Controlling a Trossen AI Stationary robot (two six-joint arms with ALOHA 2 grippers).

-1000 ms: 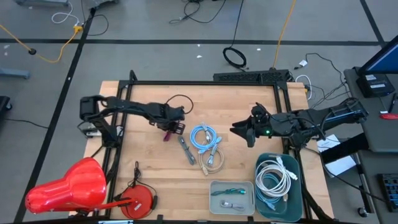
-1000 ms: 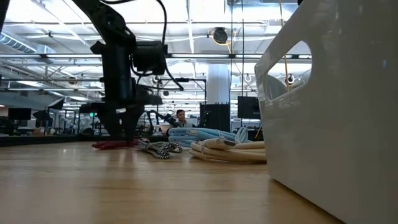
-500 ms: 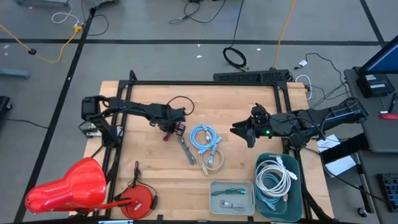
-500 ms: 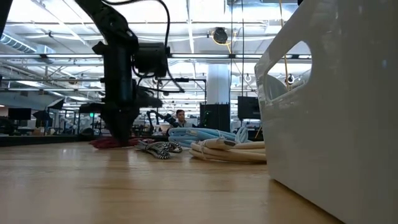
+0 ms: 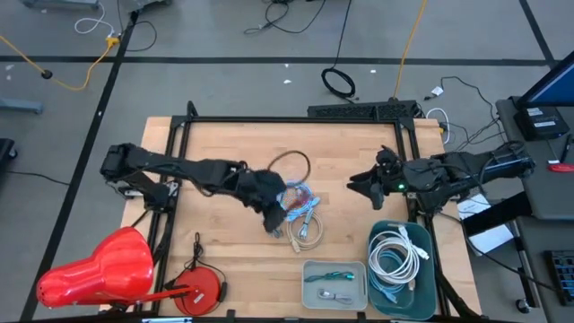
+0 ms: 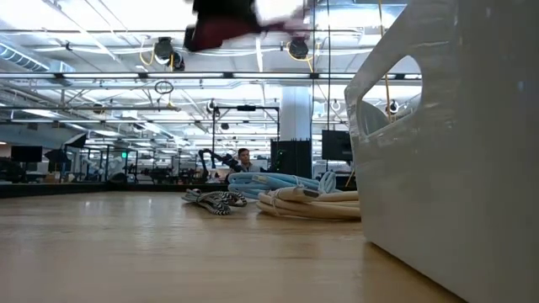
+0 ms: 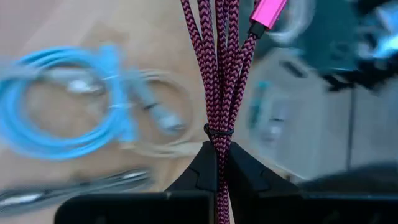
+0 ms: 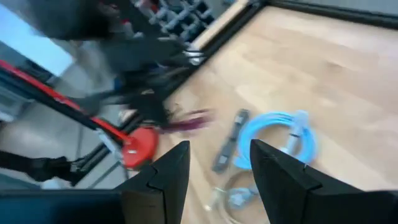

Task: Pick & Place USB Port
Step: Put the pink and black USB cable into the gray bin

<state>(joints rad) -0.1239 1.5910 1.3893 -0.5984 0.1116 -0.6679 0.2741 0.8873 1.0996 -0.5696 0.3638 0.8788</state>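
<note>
1. The grey tray (image 5: 334,283) and the teal bin (image 5: 401,261) of white cable sit at the counter's (image 5: 215,144) near edge.
2. Mid-counter, the left gripper (image 7: 217,163) hangs above the blue cable coil (image 5: 297,197), clamped tight on the magenta braided USB cable (image 7: 217,68), which is lifted clear of the wood.
3. The right gripper (image 8: 214,163) hovers beyond the bin, jaws partly apart, holding nothing.
</note>
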